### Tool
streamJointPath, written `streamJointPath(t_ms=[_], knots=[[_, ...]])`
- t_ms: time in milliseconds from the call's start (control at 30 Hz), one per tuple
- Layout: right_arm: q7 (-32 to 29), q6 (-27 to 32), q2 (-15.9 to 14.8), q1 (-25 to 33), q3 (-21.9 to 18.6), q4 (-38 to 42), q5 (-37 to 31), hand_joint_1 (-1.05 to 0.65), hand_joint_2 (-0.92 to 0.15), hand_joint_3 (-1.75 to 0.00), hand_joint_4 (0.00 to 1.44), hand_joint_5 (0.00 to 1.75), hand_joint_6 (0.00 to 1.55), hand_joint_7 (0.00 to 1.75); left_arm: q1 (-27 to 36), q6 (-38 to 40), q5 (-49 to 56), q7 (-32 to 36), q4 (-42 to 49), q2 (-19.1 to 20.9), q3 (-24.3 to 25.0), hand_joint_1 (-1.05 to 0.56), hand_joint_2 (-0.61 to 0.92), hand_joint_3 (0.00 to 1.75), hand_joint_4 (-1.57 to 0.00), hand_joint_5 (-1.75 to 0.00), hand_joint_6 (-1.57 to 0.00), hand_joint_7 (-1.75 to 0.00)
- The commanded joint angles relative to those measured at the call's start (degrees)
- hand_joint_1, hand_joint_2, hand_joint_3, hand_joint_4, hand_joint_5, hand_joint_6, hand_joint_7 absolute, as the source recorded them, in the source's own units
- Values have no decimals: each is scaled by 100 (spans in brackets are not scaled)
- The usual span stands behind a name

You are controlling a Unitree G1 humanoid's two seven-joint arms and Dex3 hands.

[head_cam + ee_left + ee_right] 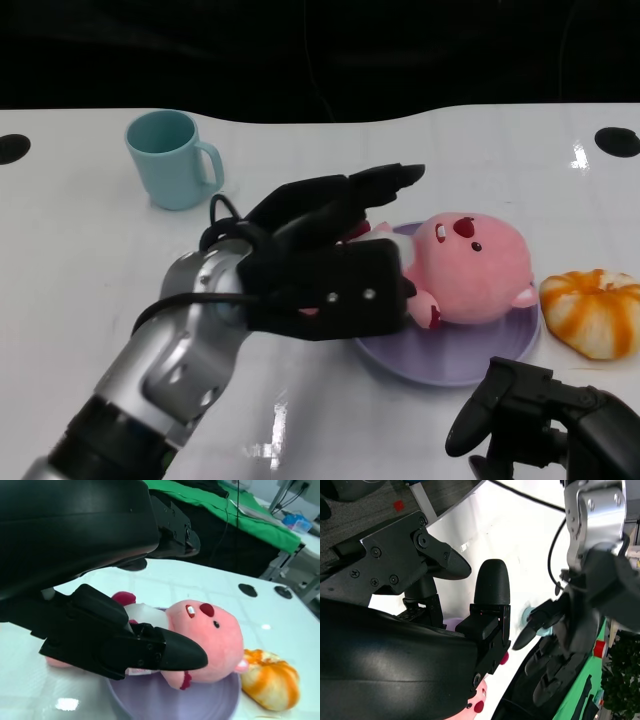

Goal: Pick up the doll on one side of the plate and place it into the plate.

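Pink doll [470,268] lies on its side in the purple plate [450,362], head to the right, body to the left partly behind the left hand [330,250]. Left hand sits over the doll's body at the plate's left edge, fingers stretched out and apart toward the far side; left wrist view shows the doll [210,640] just beyond the fingers [170,652], but contact can't be told, no clear grip. Right hand [545,420] is near right, just short of the plate's near rim, fingers loosely apart, holding nothing. Orange-white bun [592,310] touches the plate's right side. Teal mug [172,158] far left, well apart. White table [70,260].
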Motion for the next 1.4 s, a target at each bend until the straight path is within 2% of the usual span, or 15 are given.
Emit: streamJointPath(t_ms=[33,100,233,267,300,333,400,467,533,700,767,833,1067,1267,1400], knots=[[28,-99,-36,10,-44,4,76,-14,-60,-102,62,169,55,138,416,-170,-509,96,-407,-18,416,-41,92,22,-38,-94,-53,-30],[28,-121,-37,17,-48,8,65,-13,-60,-103,62,169,55,138,606,-135,-767,36,-633,-20,588,-33,92,23,-45,-107,-60,-45],[40,-145,-58,24,-73,3,55,-14,-60,-103,63,169,55,138,1024,-202,-1204,85,-1000,-59,884,-22,92,24,-57,-117,-67,-68],[42,-140,-61,23,-80,2,57,-14,-60,-103,63,169,55,138,1131,-252,-1311,124,-1055,-92,951,-20,87,33,-61,-118,-69,-75],[49,-155,-65,23,-89,13,62,-14,-60,-103,63,169,55,138,1265,-306,-1439,147,-1126,-118,1028,-19,78,50,-64,-119,-70,-81],[55,-168,-67,22,-95,24,65,-14,-60,-103,63,169,55,138,1350,-338,-1521,157,-1172,-133,1075,-17,66,76,-67,-122,-71,-88],[65,-169,-74,10,-103,38,66,-15,-60,-103,63,169,55,138,1579,-422,-1761,157,-1283,-167,1201,-14,54,101,-71,-124,-74,-97],[67,-159,-74,-1,-102,49,65,-15,-60,-103,63,169,55,138,1819,-490,-1979,152,-1398,-179,1319,-11,47,117,-74,-130,-76,-106],[62,-148,-75,-14,-91,52,51,-15,-59,-103,63,169,55,138,2045,-479,-2122,170,-1566,-176,1406,-8,44,125,-76,-136,-76,-115],[50,-121,-50,-39,-50,50,65,-14,-59,-104,63,170,55,139,2649,-43,-2645,160,-2227,-220,1644,-8,47,129,-77,-154,-73,-136],[48,-119,-45,-39,-35,44,65,-13,-59,-105,63,170,55,139,2867,218,-2858,172,-2521,-247,1712,-11,45,136,-79,-168,-72,-148],[39,-105,-53,-39,-18,22,40,-14,-59,-105,62,170,55,139,3111,613,-3096,165,-2888,-240,1787,-16,45,138,-79,-173,-70,-153],[30,-87,-45,-40,6,-23,48,-14,-58,-106,62,171,54,140,3663,1424,-3425,133,-3757,-4,1876,-20,45,136,-84,-175,-67,-161],[-6,-53,-25,-43,31,-64,45,-15,-58,-106,62,171,55,140,4280,2778,-4488,364,-4679,-167,2184,-18,46,134,-84,-175,-67,-165],[-15,-48,-44,-53,14,-71,17,-15,-59,-104,63,170,55,139,4629,3278,-4943,668,-5061,-296,2288,-19,47,130,-82,-175,-66,-165]])
